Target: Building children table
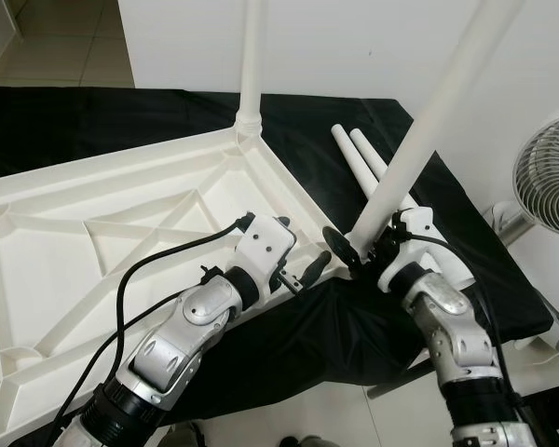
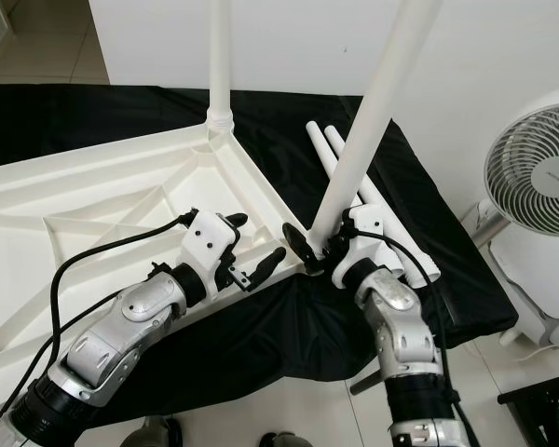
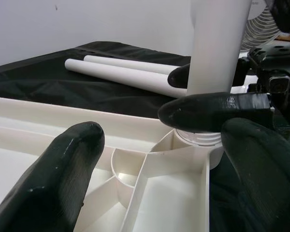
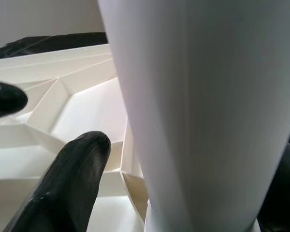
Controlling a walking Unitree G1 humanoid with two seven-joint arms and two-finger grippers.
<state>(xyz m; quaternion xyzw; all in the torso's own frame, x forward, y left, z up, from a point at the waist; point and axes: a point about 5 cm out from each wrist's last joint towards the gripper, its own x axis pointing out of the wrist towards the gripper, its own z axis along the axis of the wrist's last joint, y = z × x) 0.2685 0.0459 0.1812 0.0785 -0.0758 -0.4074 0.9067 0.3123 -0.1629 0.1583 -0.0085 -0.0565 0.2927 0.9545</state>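
1. seating a white table leg [image 1: 419,140] into the near corner socket of the upturned tabletop [image 1: 121,223], the right gripper [image 1: 359,253] stands open around its base.
2. left gripper [image 1: 303,272] hangs spread beside that corner, holding nothing.
3. next, i'd judge, the leg needs pushing or twisting until firm; two spare legs [image 1: 363,158] lie on the black cloth [image 1: 335,335].

The tabletop [image 1: 121,223] lies upside down on a cloth [image 1: 93,116] before me. One leg [image 1: 252,56] stands in its far corner. Another leg [image 1: 429,121] stands upright in the near right corner. Two more legs [image 1: 361,158] lie on the cloth behind it. A fan [image 1: 548,168] stands to my right.
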